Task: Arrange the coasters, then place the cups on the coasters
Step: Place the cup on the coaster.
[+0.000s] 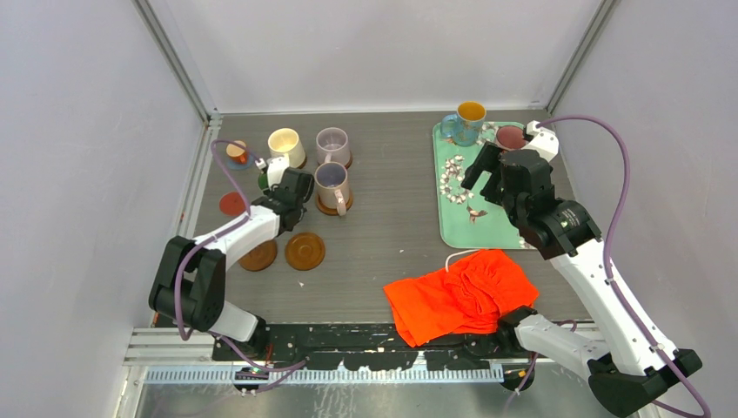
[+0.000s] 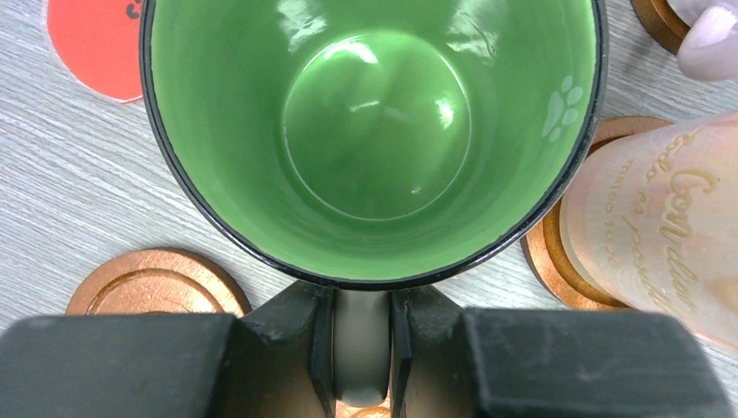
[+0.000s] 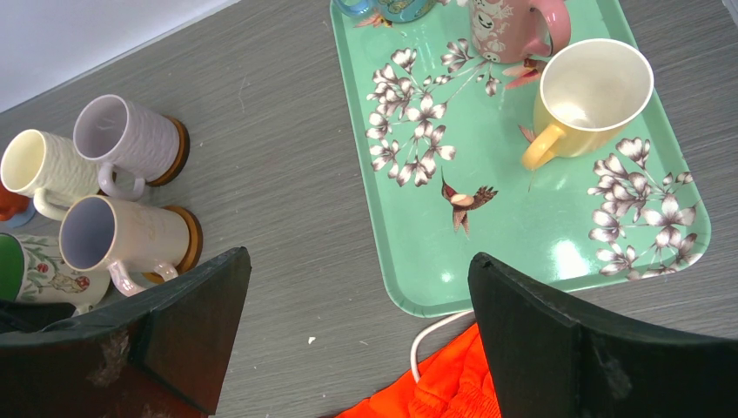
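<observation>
The left gripper (image 2: 361, 361) pinches the green mug (image 2: 374, 139) by its handle at the far left, just beside a pale mug (image 2: 661, 235). Swung carelessly, it could knock that neighbour, or pivot in the thin grip short of a bare coaster (image 2: 152, 283). The right gripper (image 3: 357, 287) gapes wide above the tray (image 3: 522, 261).

Top camera: high over near edge, sees whole table (image 1: 392, 218). Left wrist: close, straight down into green mug (image 2: 374, 139). Right wrist: higher, oblique; shares mug, tray (image 3: 557, 235).
</observation>
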Controlling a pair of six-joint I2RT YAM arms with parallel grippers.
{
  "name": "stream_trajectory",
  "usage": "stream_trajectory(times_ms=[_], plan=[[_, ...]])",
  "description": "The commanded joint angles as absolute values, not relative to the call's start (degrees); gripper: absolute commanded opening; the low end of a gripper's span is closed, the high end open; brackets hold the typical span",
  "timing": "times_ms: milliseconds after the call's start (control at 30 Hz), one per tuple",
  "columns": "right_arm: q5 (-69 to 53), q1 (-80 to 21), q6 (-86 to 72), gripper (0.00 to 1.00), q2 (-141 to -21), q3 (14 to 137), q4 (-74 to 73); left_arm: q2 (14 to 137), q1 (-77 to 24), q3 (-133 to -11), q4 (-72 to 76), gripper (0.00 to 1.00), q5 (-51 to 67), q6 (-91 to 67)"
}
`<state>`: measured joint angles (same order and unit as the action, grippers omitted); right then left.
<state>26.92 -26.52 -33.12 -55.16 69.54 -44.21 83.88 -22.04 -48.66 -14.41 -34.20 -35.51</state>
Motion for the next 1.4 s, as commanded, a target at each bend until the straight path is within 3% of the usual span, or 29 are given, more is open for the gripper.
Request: stream_trajectory(times_ms=[0,900,1367], plan=[[27.58,-26.51,-33.18,1.00,-54.82,70.40,-42.71,82.79,-21.02,-52.82,-8.80,0.01,-37.77,-35.31],[27.50,-26.50,-32.94,1.00,-55.10,70.31,-42.54,86.13,-19.86,-53.26,-8.10,0.01,-33.31,-34.66],[27.38,-26.47,-33.05,1.00,-55.11,70.14,-42.45,84.98,-19.86,-51.47,-9.34,0.26,-33.10,-36.04]])
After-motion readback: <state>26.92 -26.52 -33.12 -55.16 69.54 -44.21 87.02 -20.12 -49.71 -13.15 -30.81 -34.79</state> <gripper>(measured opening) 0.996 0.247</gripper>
